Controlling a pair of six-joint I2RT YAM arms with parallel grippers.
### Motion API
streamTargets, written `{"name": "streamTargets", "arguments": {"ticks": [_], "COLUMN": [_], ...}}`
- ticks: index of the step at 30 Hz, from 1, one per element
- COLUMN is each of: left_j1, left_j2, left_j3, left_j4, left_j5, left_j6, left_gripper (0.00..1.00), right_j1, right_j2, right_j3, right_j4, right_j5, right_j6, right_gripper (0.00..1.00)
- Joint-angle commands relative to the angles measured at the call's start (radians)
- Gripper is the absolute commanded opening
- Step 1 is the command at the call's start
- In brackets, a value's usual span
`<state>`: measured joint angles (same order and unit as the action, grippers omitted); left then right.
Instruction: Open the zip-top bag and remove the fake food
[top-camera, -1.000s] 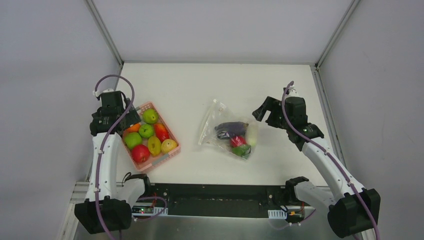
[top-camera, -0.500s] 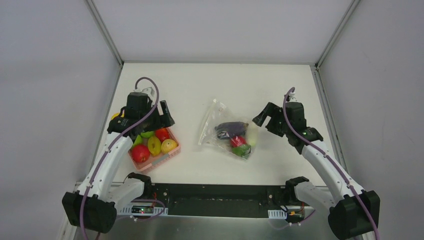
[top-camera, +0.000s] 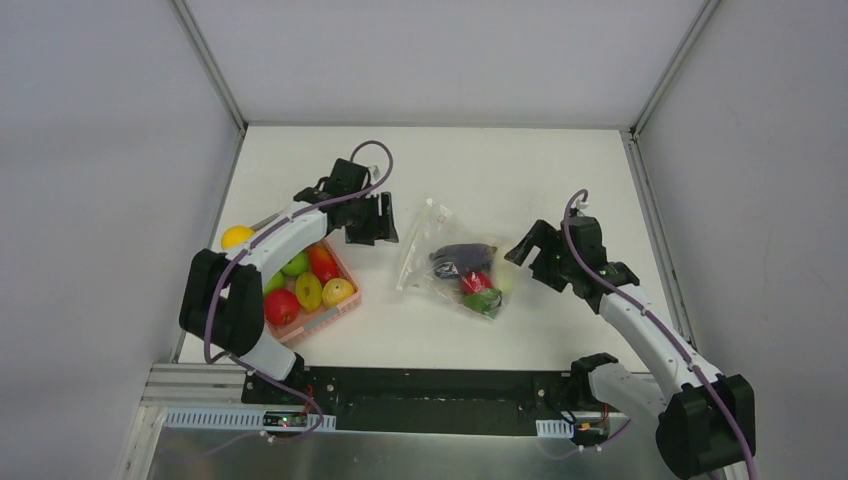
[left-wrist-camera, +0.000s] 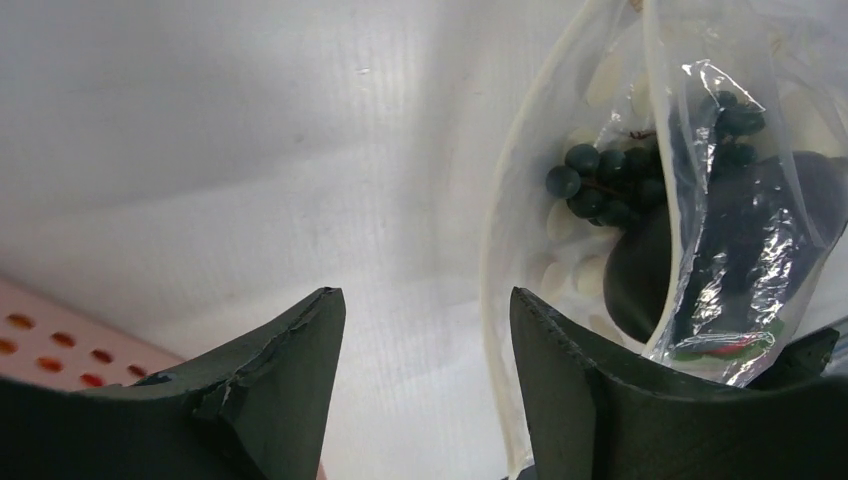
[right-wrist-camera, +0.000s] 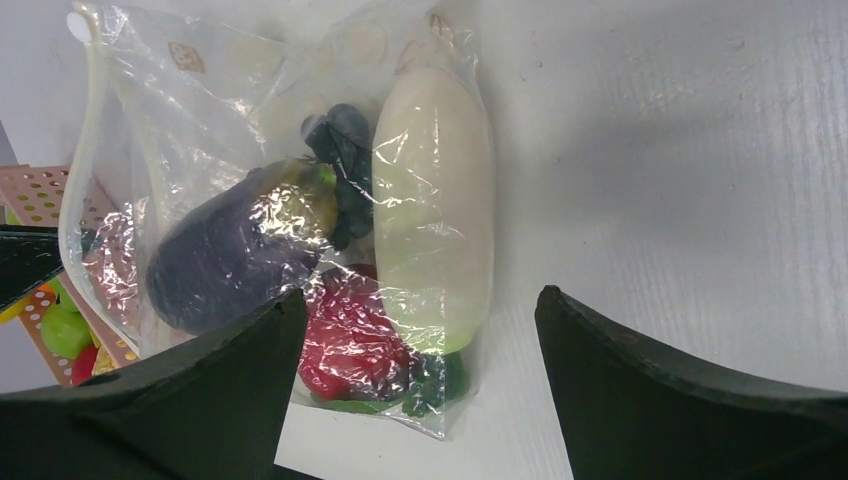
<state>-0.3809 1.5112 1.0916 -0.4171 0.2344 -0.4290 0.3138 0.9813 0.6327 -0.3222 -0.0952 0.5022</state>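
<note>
The zip-top bag (top-camera: 425, 245) lies open and flat mid-table, holding a dark purple eggplant (top-camera: 462, 257), a red tomato (top-camera: 476, 282) and a white vegetable (top-camera: 506, 270). A yellow round fruit (top-camera: 237, 237) lies in the basket's back-left corner. My left gripper (top-camera: 383, 230) is open and empty, just left of the bag. Its view (left-wrist-camera: 428, 330) shows the bag's white zip edge (left-wrist-camera: 497, 250) and a dark bunch (left-wrist-camera: 600, 185). My right gripper (top-camera: 521, 243) is open and empty at the bag's right side. Its view (right-wrist-camera: 420, 295) shows the white vegetable (right-wrist-camera: 432, 200), eggplant (right-wrist-camera: 235, 255) and tomato (right-wrist-camera: 350, 345).
A pink slatted basket (top-camera: 325, 320) with apples, a pear and other fruit stands at the left, partly under my left arm. Its corner shows in the right wrist view (right-wrist-camera: 40, 190). Frame posts stand at the table's back corners.
My left arm has swung right from over the basket to the bag's left edge, uncovering the yellow fruit. My right gripper has moved slightly closer to the bag. The bag has not moved.
</note>
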Motion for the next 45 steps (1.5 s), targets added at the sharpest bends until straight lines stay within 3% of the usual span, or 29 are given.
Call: {"name": "streamTargets", "arguments": {"ticks": [1,12,16,21,28,34,41,45], "left_j1": [-0.065,-0.207,-0.24,-0.271,-0.346,-0.38,-0.397,-0.406], "left_j2": [0.063,0.014,0.0,-0.038,-0.051,-0.028,0.046,0.077], "left_j3": [0.065,-0.088,-0.194,-0.304,-0.319,-0.317,-0.268,-0.251], "left_j4": [0.051,0.315,0.53,0.753,0.826,0.836,0.749,0.727], "left_j5": [0.086,0.245,0.311,0.269,0.183,0.109,0.032,0.054], "left_j6": [0.026,0.006,-0.086,-0.195,-0.206,-0.229,-0.183,-0.145], "left_gripper": [0.6,0.58,0.61,0.67,0.76,0.9,0.92,0.92], "right_j1": [0.005,0.007,0.005,0.006,0.005,0.007,0.011,0.013], "right_j2": [0.018,0.119,0.163,0.196,0.237,0.243,0.257,0.26], "right_j3": [-0.017,-0.045,-0.047,-0.051,-0.077,-0.096,-0.097,-0.104], "right_j4": [0.016,0.115,0.162,0.196,0.235,0.249,0.259,0.269], "right_j5": [-0.025,-0.122,-0.164,-0.188,-0.231,-0.235,-0.241,-0.243], "right_j6": [0.043,0.043,0.045,0.034,0.036,0.036,0.036,0.038], "right_gripper": [0.87,0.85,0.84,0.84,0.83,0.82,0.81,0.81]}}
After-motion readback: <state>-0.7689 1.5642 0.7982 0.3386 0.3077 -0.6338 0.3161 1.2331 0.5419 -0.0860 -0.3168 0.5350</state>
